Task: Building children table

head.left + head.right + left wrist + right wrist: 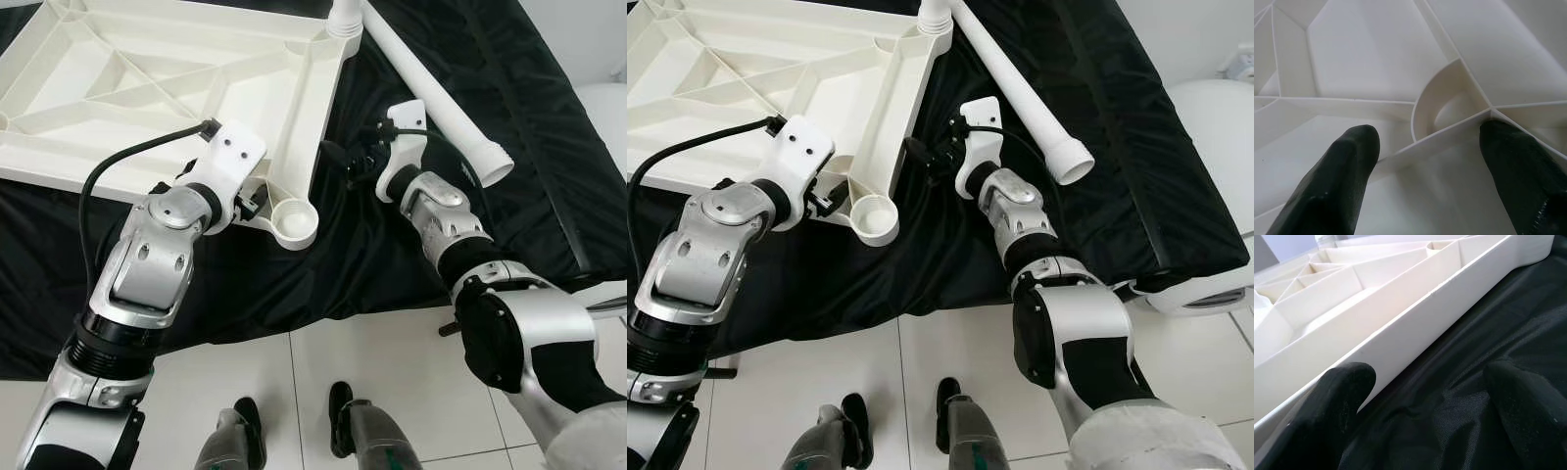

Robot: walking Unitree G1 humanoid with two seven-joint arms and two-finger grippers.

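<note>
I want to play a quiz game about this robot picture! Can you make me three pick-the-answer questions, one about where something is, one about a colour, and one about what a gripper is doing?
1. Where does the tabletop lie?
A. On the black cloth
B. On the tiles
C. On a chair

2. What colour is the leg?
A. Red
B. White
C. Blue

3. How are the left gripper's fingers?
A. Shut tight on the leg
B. Open, straddling a rib of the tabletop
C. Holding a screwdriver

Answers: 1 A, the upside-down tabletop rests on the cloth. 2 B, the leg is white like the tabletop. 3 B, the left wrist view shows both fingers spread either side of a rib.
</note>
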